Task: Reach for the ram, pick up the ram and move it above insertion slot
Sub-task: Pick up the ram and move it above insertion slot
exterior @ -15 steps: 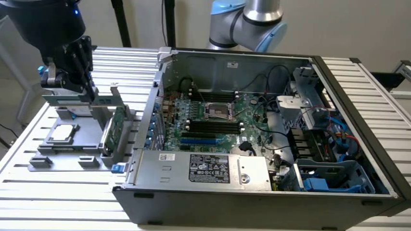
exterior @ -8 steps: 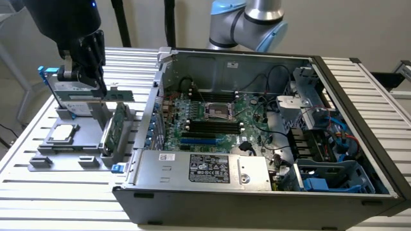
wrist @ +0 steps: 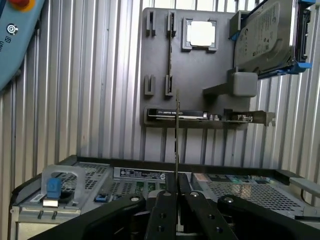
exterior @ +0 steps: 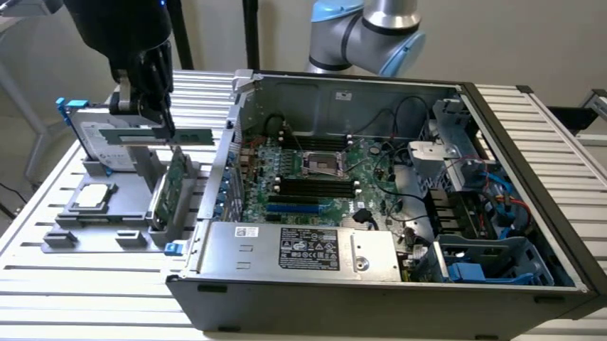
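Already lifted: exterior view has the claw (exterior: 156, 121) pinching the ram (exterior: 163, 135) by one end, held level above the grey holder tray (exterior: 95, 213) on the table (exterior: 57, 284), close to the open PC case (exterior: 379, 185). Wrist view: ram (wrist: 177, 140) edge-on between pressed fingers (wrist: 192, 210) (thin grip). Risk, I judge: stick pivoting or slipping, or clipping the case wall.

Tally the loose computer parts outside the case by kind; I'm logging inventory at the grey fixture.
RAM stick, clamped in the gripper: 1
RAM stick, in the grey holder: 1
Processor chip: 1
Hard drive: 1
Expansion card: 1
Total: 5
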Motion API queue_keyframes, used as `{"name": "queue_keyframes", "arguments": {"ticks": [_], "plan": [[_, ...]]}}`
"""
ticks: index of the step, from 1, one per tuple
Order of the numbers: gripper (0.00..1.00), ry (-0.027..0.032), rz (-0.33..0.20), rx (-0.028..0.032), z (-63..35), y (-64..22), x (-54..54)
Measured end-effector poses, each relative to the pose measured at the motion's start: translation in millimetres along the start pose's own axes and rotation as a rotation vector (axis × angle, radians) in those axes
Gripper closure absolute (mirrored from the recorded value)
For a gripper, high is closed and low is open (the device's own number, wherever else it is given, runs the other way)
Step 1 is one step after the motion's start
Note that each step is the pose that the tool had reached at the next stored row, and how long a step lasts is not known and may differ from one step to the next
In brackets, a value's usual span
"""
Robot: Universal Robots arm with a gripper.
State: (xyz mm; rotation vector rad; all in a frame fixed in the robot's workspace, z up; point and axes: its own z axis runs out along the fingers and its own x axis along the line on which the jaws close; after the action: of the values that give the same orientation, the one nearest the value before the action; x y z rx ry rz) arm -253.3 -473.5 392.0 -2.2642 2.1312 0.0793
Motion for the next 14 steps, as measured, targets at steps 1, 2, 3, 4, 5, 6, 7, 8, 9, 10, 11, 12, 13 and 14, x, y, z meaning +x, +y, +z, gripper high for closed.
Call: {"name": "queue_keyframes", "arguments": {"ticks": [1,2,3,4,5,6,7,8,9,10,11,12,13,14], "plan": [[0.87,-0.0018,0.000,0.0001,-0.2,-2.5,-0.5],[0.87,-0.0034,0.000,0.0002,-0.5,-5.0,-0.9],[0.87,-0.0051,0.000,0.0003,-0.7,-7.5,-1.3],[0.87,-0.0068,0.000,0.0004,-1.0,-10.0,-1.8],[0.87,-0.0085,0.000,0.0006,-1.2,-12.5,-2.2],[0.87,-0.0102,0.000,0.0007,-1.4,-15.0,-2.6],[0.87,-0.0119,0.000,0.0008,-1.6,-17.5,-3.0],[0.87,-0.0135,0.000,0.0008,-1.9,-20.0,-3.4],[0.87,-0.0153,0.000,0.0009,-2.1,-22.8,-3.8],[0.87,-0.0170,0.000,0.0010,-2.3,-25.4,-4.2],[0.87,-0.0189,0.000,0.0011,-2.4,-28.2,-4.5],[0.87,-0.0215,0.000,0.0013,-2.5,-31.2,-4.8],[0.87,-0.0247,0.000,0.0015,-2.5,-34.3,-5.0],[0.87,-0.0279,0.000,0.0017,-2.6,-37.8,-5.1]]}}
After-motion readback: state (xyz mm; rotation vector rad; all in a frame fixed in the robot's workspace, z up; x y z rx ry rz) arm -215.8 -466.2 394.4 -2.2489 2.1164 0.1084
